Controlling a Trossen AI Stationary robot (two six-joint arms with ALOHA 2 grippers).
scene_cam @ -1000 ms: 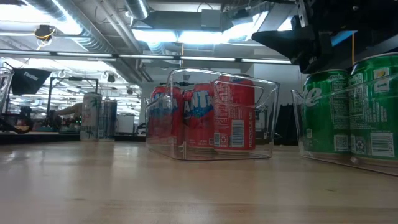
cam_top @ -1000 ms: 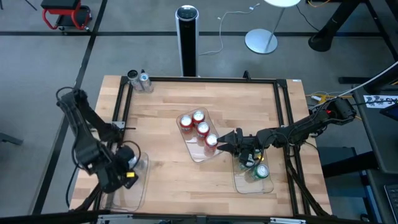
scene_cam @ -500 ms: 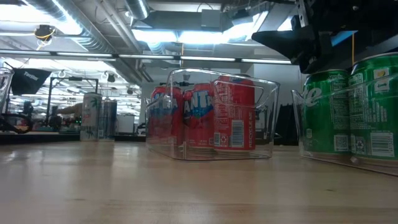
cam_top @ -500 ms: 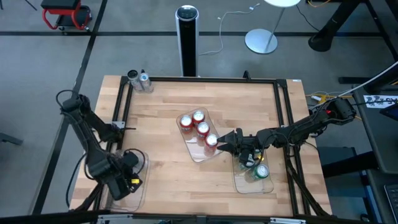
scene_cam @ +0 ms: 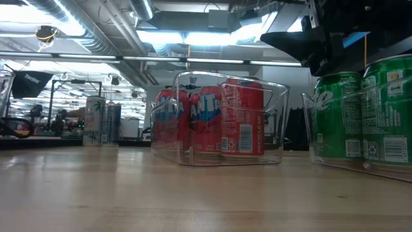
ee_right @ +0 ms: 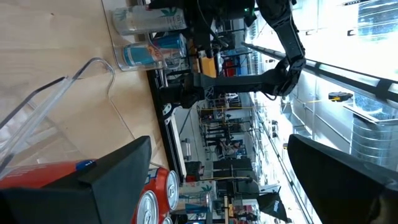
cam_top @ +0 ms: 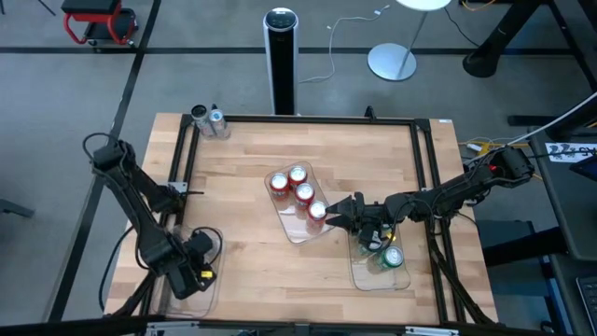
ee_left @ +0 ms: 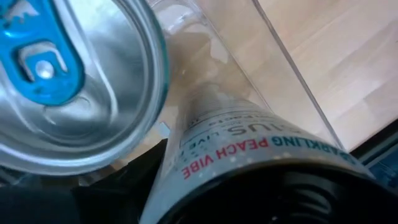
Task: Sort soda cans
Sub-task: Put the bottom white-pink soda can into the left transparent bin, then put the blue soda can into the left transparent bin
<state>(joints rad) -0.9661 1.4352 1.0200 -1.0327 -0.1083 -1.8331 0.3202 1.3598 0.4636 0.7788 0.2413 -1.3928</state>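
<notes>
From above: left tool (cam_top: 191, 273) hangs over the left tray (cam_top: 213, 301), well off to the near-left of the middle tray (cam_top: 291, 230). Four red cans (cam_top: 304, 193) sit clustered in that middle tray. Right tool (cam_top: 347, 211) hovers just beside its right edge, fingers spread, nothing in them. Green cans (cam_top: 393, 257) are in the right tray (cam_top: 359, 281), close by on the near-right. Two silver cans (cam_top: 208, 118) wait at the far-left corner of the counter (cam_top: 252, 149), well apart from the middle tray. Low view: the middle tray is clear hard plastic w/ rounded corners, red cans upright inside, printed glossy sides; green cans to its right behind another clear wall; silver pair far to its left. Left wrist view: the held can (ee_left: 249, 146) fills the frame, pale matte w/ coloured lettering. I'd say the left tool is clamped on it, though its fingers are mostly hidden. Next to it is a second silver can (ee_left: 62, 81), brushed metal top w/ a blue tab, inside the clear tray wall. Right wrist view: dark fingers (ee_right: 118, 177) wide apart above the red cans. Step in hand, I reckon: setting a silver can down in the left tray. Next move needs it lowered upright beside the second silver can w/o knocking it, then let go.
</notes>
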